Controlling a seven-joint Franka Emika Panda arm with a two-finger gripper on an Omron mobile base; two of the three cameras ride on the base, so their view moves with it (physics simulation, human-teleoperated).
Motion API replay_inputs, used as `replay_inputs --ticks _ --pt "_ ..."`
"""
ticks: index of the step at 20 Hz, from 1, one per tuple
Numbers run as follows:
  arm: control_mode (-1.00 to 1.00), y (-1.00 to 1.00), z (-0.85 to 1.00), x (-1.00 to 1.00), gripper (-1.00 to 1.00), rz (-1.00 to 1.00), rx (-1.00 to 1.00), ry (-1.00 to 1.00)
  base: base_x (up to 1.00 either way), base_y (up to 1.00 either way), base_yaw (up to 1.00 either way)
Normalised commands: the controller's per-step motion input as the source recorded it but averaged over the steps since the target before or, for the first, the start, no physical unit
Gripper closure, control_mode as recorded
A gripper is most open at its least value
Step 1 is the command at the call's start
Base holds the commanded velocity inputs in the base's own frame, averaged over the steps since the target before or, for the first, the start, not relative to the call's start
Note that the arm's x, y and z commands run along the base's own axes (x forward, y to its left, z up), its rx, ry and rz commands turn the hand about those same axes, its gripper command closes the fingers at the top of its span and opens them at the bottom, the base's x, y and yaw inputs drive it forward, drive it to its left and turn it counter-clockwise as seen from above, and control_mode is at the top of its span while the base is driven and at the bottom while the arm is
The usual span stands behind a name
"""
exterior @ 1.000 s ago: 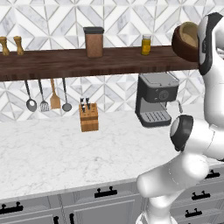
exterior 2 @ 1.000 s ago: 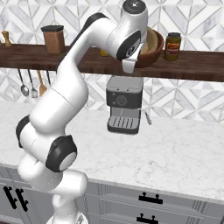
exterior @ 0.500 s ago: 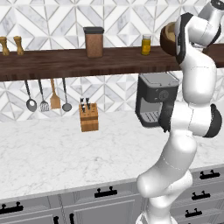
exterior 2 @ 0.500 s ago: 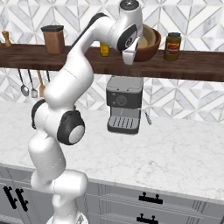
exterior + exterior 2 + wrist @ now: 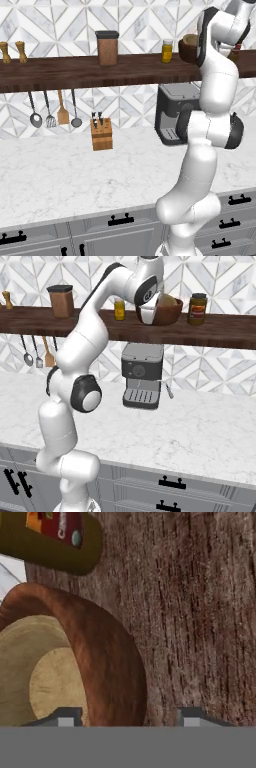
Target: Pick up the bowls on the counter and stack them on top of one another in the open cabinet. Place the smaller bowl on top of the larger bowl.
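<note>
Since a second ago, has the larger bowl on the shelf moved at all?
Yes. In the right base view the larger bowl sits on the shelf just left of the dark jar, lower than before; the arm changed too.

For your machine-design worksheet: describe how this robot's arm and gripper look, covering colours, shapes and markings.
The arm is glossy white, made of rounded tubular segments linked by dark grey to black joints with round end caps. No cables or markings show. The gripper has two small fingertips, pale grey with darker edges in the hand view, blocky and square-ended.
</note>
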Motion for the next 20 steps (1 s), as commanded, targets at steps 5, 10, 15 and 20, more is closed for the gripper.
replay_inputs --ticks 5,10,15,20 --pt "-1.00 -0.09 -0.61 -1.00 -1.00 0.00 0.00 -0.34 0.00 0.00 0.00" --pt "-1.00 -0.11 -1.00 -1.00 -1.00 0.00 -0.01 -0.29 0.00 0.00 0.00" --pt "-1.00 -0.01 -1.00 -1.00 -1.00 0.00 -0.11 -0.09 0.00 0.00 0.00" --pt "-1.00 0.00 -1.00 -1.00 -1.00 0.00 -0.20 0.00 0.00 0.00 0.00"
